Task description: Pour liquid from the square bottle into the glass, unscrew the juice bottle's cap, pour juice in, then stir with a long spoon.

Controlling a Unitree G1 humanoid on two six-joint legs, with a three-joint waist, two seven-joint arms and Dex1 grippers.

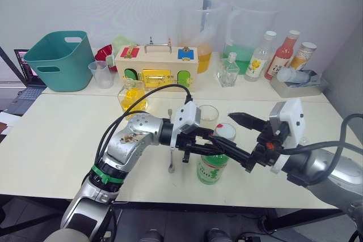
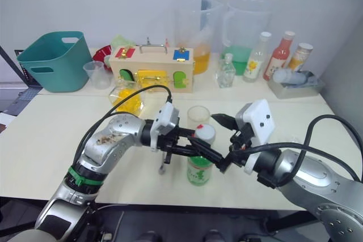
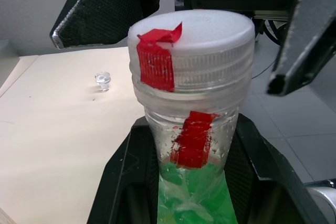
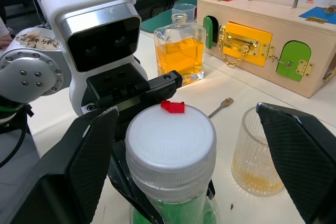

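The juice bottle (image 1: 212,167) stands upright near the table's front edge, with a green label and pale green juice inside. My left gripper (image 1: 218,147) is shut on its neck just under the white cap (image 4: 170,148), which carries a strip of red tape. My right gripper (image 4: 184,124) is open, one finger on each side of the cap, not touching it. Just behind the bottle is the glass (image 4: 257,153) with a thin layer of yellow liquid at the bottom. The square bottle (image 1: 132,96), part full of yellow liquid, stands farther back left. The long spoon (image 1: 170,140) lies flat beside the bottle.
Along the back stand a teal basket (image 1: 59,59), a measuring cup (image 1: 102,74), a wooden latch box (image 1: 157,66), two big pitchers (image 1: 195,29), a small clear flask (image 1: 228,72) and several bottles (image 1: 282,55). A small glass stopper (image 3: 103,78) lies on the table.
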